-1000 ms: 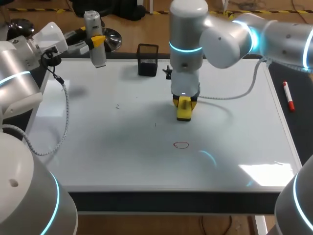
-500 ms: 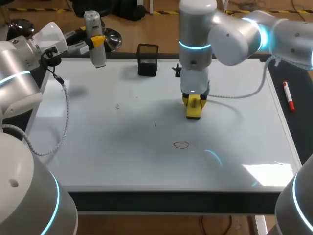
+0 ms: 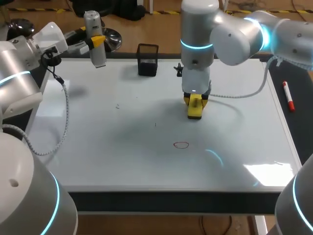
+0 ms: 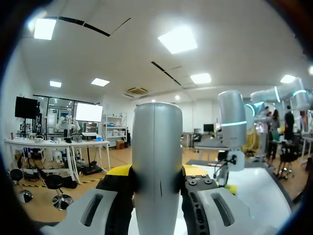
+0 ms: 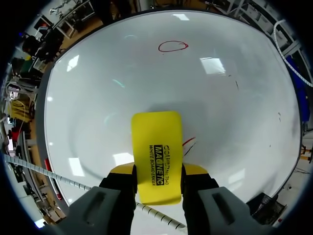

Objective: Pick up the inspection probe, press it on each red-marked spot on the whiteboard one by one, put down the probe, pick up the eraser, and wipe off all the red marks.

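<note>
The grey cylindrical probe (image 3: 94, 36) is held upright above the whiteboard's far left corner, with my left gripper (image 3: 96, 42) shut on it; in the left wrist view the probe (image 4: 157, 156) stands between the yellow tips of that gripper (image 4: 156, 172). My right gripper (image 3: 195, 100) is shut on the yellow eraser (image 3: 194, 110), whose lower end is down at the whiteboard (image 3: 122, 147) near the middle. A red circle (image 3: 181, 145) lies nearer the front. From the right wrist, the eraser (image 5: 156, 152) fills my right gripper (image 5: 157, 172); a short red streak (image 5: 189, 142) shows beside it and the red circle (image 5: 172, 46) lies ahead.
A black square holder (image 3: 147, 59) stands at the board's far edge. A small black piece (image 3: 179, 70) is fixed to the wrist of my right arm. A red marker pen (image 3: 289, 96) lies on the dark table right of the board.
My right arm has slid the eraser to the right across the board, most of it in the first half second. The left arm and the probe have not moved.
</note>
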Controlling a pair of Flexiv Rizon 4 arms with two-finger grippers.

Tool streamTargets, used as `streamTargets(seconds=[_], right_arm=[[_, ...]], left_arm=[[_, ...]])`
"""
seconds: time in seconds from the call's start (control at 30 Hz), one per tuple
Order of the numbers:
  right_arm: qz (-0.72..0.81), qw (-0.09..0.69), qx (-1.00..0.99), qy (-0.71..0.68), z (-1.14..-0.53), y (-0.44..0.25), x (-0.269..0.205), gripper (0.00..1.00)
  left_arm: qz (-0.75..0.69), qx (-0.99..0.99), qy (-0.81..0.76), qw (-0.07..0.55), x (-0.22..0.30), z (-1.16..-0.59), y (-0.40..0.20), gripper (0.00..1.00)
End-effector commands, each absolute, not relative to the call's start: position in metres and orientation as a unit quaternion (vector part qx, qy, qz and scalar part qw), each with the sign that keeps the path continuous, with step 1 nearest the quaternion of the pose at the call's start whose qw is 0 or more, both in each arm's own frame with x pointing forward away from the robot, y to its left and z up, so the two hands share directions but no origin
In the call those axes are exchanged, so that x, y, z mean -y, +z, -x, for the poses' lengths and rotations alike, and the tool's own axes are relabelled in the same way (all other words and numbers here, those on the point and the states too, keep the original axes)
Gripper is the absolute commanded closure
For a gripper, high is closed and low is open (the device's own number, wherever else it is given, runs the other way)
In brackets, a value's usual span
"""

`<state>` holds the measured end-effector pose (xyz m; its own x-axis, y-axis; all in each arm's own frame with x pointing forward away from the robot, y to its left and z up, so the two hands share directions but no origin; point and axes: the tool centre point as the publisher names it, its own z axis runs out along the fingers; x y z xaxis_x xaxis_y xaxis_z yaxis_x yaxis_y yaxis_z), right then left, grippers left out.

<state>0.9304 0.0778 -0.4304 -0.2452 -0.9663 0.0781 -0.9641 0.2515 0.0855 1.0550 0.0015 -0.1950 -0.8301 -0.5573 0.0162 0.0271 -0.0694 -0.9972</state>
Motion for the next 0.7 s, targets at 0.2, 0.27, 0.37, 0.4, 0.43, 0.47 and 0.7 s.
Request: streamTargets(seconds=[0.2, 0.27, 0.37, 0.4, 0.43, 0.47, 0.7], right_arm=[[-0.627, 0.030, 0.778, -0.006, -0.936, -0.389, -0.095, 1.00], [-0.631, 0.019, 0.776, -0.008, -0.936, -0.382, -0.102, 1.00], [-0.636, 0.006, 0.772, -0.009, -0.934, -0.379, -0.114, 1.00], [-0.637, 0.003, 0.771, -0.011, -0.933, -0.379, -0.118, 1.00], [-0.639, 0.000, 0.769, -0.011, -0.932, -0.379, -0.122, 1.00], [-0.641, -0.006, 0.768, -0.010, -0.931, -0.380, -0.126, 1.00], [-0.648, -0.021, 0.761, -0.004, -0.919, -0.392, -0.152, 1.00]], left_arm=[[0.204, -0.648, -0.703, 0.209, -0.001, -1.055, -0.195, 1.00], [0.204, -0.648, -0.703, 0.209, -0.001, -1.055, -0.195, 1.00], [0.204, -0.648, -0.703, 0.209, -0.001, -1.055, -0.195, 1.00], [0.204, -0.648, -0.703, 0.209, -0.001, -1.055, -0.195, 1.00], [0.204, -0.648, -0.703, 0.209, -0.001, -1.055, -0.195, 1.00], [0.204, -0.648, -0.703, 0.209, -0.001, -1.055, -0.195, 1.00], [0.204, -0.648, -0.703, 0.209, -0.001, -1.055, -0.195, 1.00]])
